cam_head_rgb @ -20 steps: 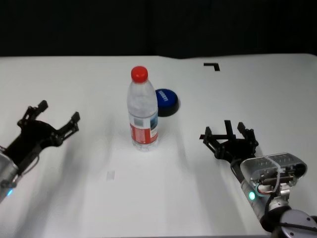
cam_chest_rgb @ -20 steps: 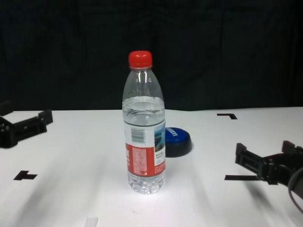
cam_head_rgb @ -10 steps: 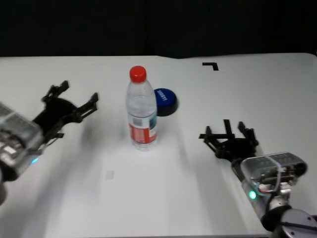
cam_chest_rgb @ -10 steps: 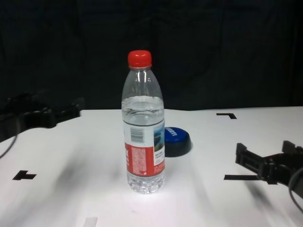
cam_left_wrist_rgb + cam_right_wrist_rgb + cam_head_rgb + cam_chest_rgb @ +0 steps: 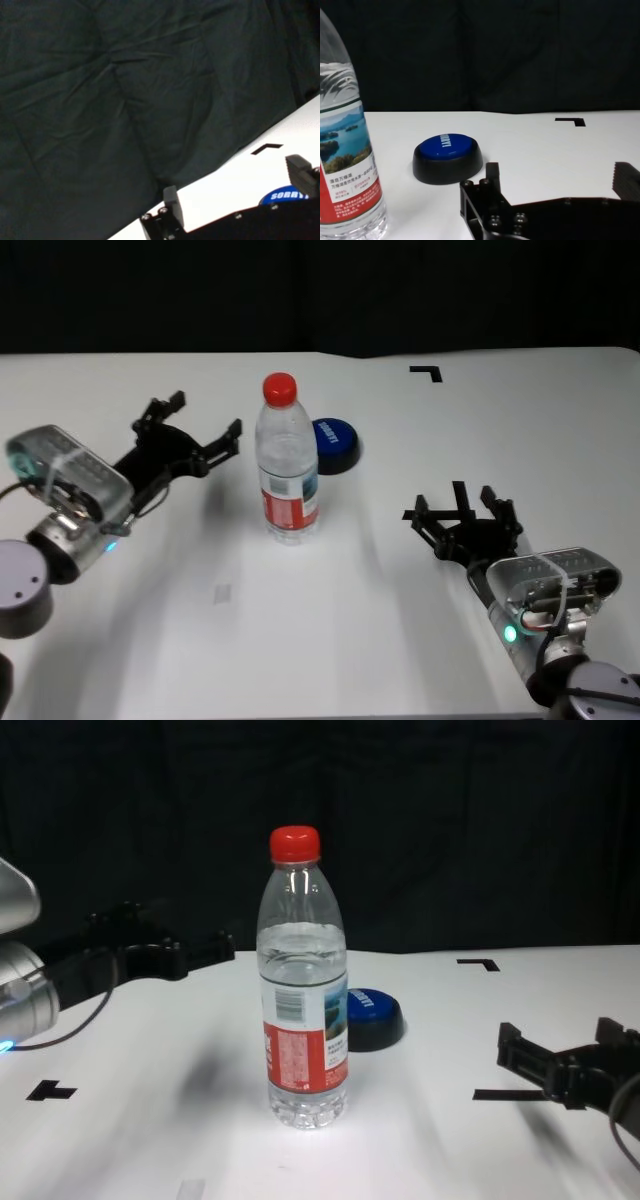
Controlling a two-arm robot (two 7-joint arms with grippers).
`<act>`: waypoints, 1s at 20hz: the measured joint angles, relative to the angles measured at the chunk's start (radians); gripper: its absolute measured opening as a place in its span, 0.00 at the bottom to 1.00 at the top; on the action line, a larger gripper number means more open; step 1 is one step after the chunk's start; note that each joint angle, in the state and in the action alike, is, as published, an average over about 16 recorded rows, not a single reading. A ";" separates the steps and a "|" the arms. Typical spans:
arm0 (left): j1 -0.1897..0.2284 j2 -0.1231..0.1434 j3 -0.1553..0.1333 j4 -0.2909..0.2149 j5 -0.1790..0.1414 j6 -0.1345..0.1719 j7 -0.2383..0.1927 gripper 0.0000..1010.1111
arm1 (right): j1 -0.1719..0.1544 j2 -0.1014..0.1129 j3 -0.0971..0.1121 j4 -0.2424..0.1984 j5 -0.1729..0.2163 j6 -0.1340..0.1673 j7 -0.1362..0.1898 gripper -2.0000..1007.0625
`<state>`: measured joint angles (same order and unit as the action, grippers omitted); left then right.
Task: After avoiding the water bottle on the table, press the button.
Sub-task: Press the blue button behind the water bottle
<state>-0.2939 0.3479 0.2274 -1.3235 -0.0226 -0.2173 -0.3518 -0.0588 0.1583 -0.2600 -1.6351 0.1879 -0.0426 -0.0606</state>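
Left gripper (image 5: 195,430), fingers spread, hung at nine o'clock of the tall clear red-capped water bottle (image 5: 288,462). The low blue dome button (image 5: 336,444) sat at one o'clock behind it. A straight reach would likely topple the bottle; right gripper (image 5: 462,515), spread, sat parked at four o'clock.

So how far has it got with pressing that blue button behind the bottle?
Nothing is pressed yet. The bottle stands upright and untouched on the table. In hand: the left tool, fingers open, is raised above the table to the bottle's left, clear of it. Left to do: pass the bottle and push down on the button behind it. The right tool sits idle, open, low on the right.
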 joint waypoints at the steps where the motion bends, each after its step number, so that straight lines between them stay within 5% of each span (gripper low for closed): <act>1: -0.005 -0.001 0.005 0.004 0.004 -0.001 0.000 0.99 | 0.000 0.000 0.000 0.000 0.000 0.000 0.000 1.00; 20: -0.065 0.045 0.044 0.084 0.034 -0.035 -0.034 0.99 | 0.000 0.000 0.000 0.000 0.000 0.000 0.000 1.00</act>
<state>-0.3588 0.3932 0.2718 -1.2393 0.0113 -0.2519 -0.3860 -0.0588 0.1582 -0.2600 -1.6351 0.1879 -0.0426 -0.0606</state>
